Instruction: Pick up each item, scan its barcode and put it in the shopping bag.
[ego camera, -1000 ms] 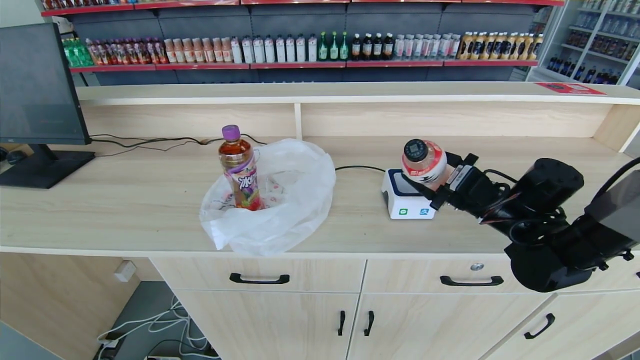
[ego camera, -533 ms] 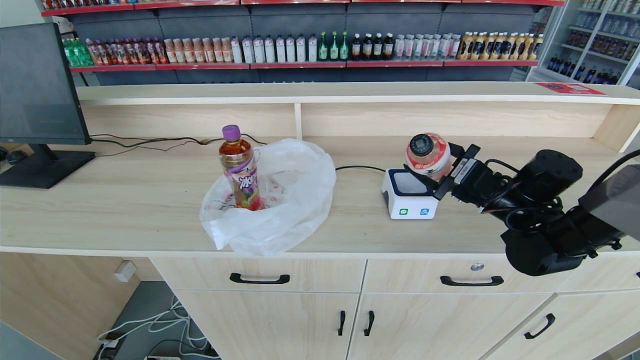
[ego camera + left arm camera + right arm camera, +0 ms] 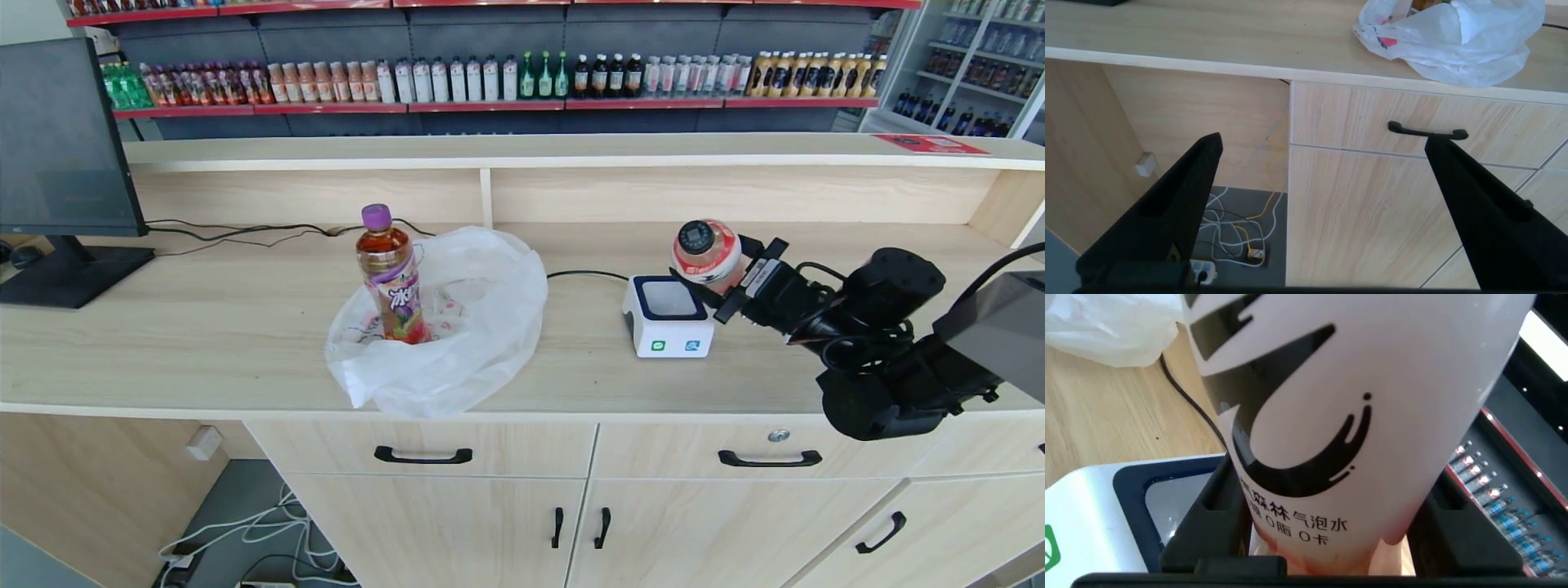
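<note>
- The right gripper [image 3: 718,273], right of centre in the head view, has its black jaws clamped on a pale bottle [image 3: 704,253], one on either side of the body.
- The pale bottle is held off the surface [image 3: 204,327] and tilted, with its dark cap towards the camera. It sits just up and right of the scanner [image 3: 665,318].
- In the right wrist view the pale bottle [image 3: 1355,400] has a white label with a bold black swirl and a line of small black characters. The jaws of the right gripper [image 3: 1331,539] hug its lower part, and the scanner [image 3: 1094,514] lies just beyond.
- The scanner is a white box with a dark-framed window on top. Its front carries one small green badge and one small blue badge.
- The shopping bag [image 3: 482,327], thin whitish plastic, lies open at the centre of the surface.
- A tea bottle [image 3: 390,278] stands upright in the bag. It has a purple cap and a purple label with white lettering.
- The left gripper [image 3: 1323,204] hangs in front of a drawer [image 3: 1372,122], its jaws spread wide with nothing between them.
- A dark monitor [image 3: 57,139] stands at the upper left.
</note>
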Tool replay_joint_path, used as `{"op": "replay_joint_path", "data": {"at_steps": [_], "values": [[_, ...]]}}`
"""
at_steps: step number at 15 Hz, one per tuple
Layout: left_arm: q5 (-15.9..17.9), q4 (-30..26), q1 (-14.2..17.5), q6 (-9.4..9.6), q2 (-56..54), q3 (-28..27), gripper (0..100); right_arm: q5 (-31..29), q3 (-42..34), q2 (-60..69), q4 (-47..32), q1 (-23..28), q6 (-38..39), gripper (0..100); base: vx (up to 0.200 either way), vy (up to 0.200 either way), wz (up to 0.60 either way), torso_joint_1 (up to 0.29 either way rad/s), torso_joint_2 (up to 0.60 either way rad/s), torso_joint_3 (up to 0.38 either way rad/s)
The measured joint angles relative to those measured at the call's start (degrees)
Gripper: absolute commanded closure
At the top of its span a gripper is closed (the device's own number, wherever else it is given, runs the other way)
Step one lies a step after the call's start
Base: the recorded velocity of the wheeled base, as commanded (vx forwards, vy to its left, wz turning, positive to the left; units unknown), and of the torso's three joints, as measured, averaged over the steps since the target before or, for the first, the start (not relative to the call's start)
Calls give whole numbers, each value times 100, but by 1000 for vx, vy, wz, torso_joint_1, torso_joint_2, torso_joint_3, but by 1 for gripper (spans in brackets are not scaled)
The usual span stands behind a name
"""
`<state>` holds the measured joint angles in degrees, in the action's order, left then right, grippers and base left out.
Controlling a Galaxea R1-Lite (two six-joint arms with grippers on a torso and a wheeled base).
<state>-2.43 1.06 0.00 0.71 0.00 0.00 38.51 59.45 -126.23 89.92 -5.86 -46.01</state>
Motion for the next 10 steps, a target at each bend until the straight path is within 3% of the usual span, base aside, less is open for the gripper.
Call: {"op": "replay_joint_path", "data": {"at_steps": [10], "values": [[-2, -5, 0, -16, 0, 0, 0, -57, 124, -135, 0, -100, 282, 100, 0, 0, 0, 0, 0, 0]]}}
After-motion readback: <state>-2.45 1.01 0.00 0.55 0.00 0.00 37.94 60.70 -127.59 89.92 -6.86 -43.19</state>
